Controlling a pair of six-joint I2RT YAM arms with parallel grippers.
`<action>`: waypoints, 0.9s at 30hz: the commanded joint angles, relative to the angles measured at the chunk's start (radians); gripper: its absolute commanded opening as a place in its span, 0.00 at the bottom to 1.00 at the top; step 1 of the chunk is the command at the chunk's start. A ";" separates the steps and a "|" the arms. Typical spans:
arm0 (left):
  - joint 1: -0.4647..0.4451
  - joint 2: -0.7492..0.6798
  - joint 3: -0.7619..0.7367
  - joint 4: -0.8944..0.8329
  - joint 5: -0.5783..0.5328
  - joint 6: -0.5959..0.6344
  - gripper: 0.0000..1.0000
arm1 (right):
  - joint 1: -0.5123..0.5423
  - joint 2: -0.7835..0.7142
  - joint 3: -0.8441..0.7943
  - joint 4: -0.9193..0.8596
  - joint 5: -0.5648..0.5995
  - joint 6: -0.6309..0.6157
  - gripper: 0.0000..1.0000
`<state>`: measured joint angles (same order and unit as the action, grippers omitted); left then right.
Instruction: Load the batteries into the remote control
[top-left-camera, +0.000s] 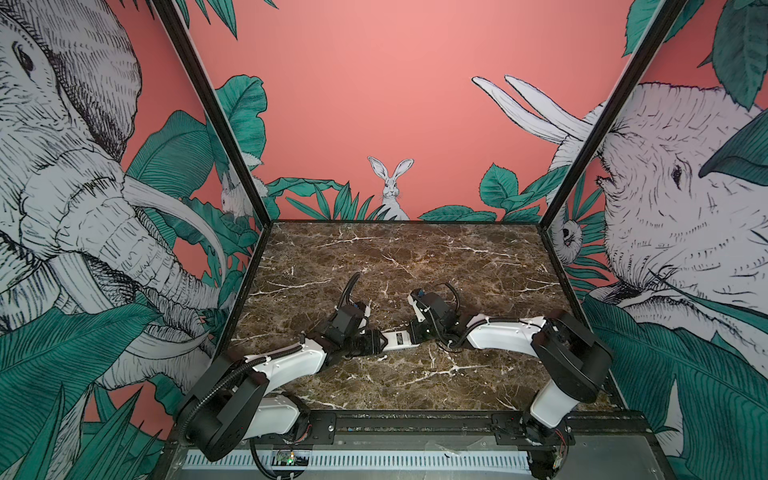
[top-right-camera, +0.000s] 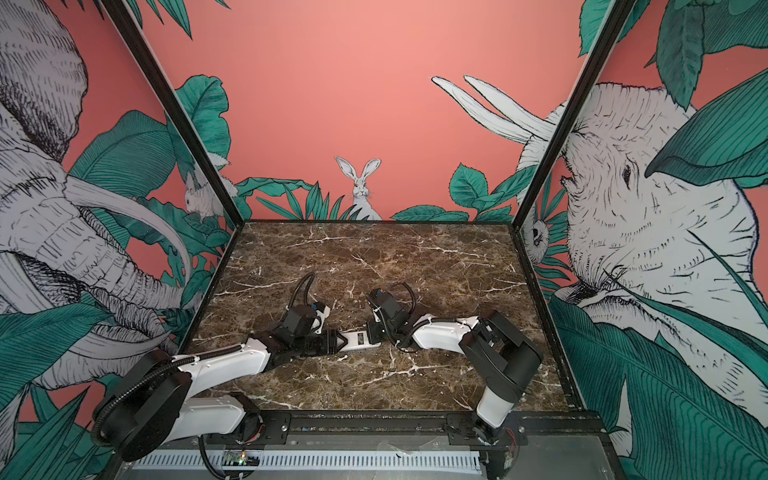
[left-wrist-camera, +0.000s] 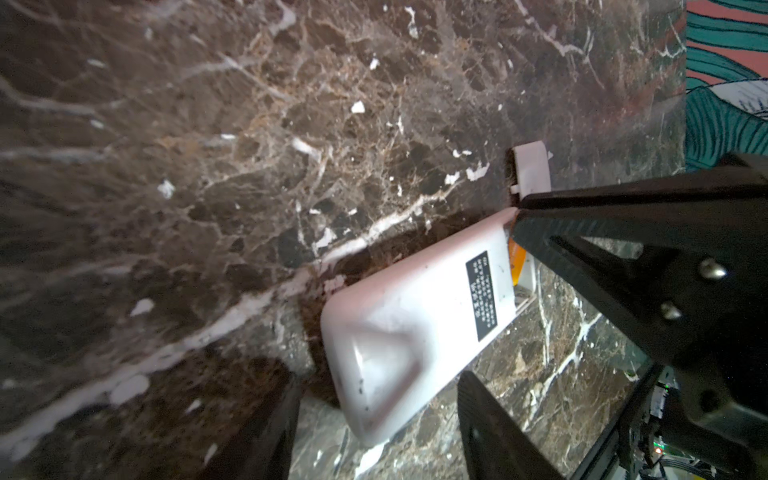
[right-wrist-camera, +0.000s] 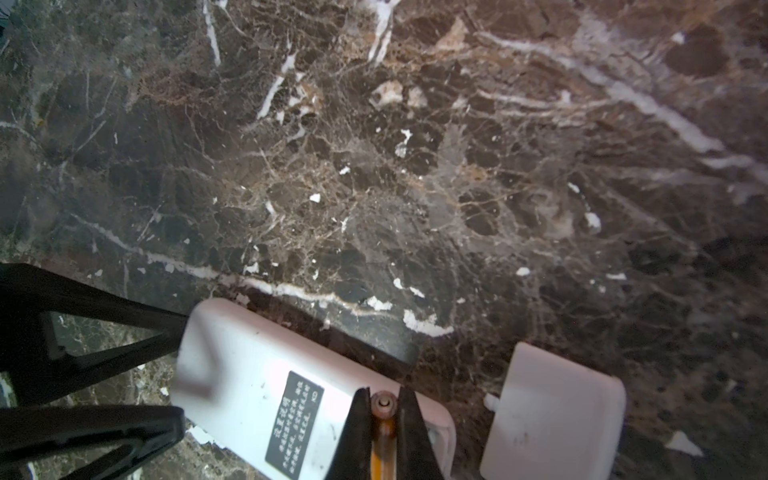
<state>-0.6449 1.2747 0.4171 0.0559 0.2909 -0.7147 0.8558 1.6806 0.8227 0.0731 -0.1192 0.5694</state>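
On the marble surface (left-wrist-camera: 208, 166), the remote control (left-wrist-camera: 415, 316) lay label side up, one end between the part-open jaws of the left gripper (left-wrist-camera: 380, 382). The right gripper (right-wrist-camera: 384, 395) was pinched on a battery (right-wrist-camera: 383, 453) over the remote's opposite end. A loose white cover (right-wrist-camera: 552, 411) lay just beside it.

We look onto a brown marble worktop (top-left-camera: 407, 257) veined in white, framed by black corner posts (top-left-camera: 208, 104). Beyond its far edge rises a coral-pink wall (top-left-camera: 374, 83) with a drawn rabbit (top-left-camera: 390, 187) among green leaves (top-left-camera: 498, 187). Ink-drawn elephants (top-left-camera: 62, 187) fill both side walls. The light is soft and even.
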 joint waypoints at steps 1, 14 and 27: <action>-0.002 -0.003 -0.018 -0.016 -0.010 -0.009 0.62 | 0.009 -0.004 -0.012 0.017 0.007 0.006 0.00; -0.001 0.004 -0.030 -0.001 -0.009 -0.009 0.58 | 0.011 -0.022 -0.018 0.017 0.003 0.027 0.01; -0.001 -0.006 -0.054 0.011 -0.001 -0.020 0.45 | 0.011 -0.052 -0.034 0.028 0.006 0.057 0.12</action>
<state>-0.6445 1.2785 0.3897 0.0948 0.2947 -0.7258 0.8577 1.6623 0.8024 0.0944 -0.1196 0.6075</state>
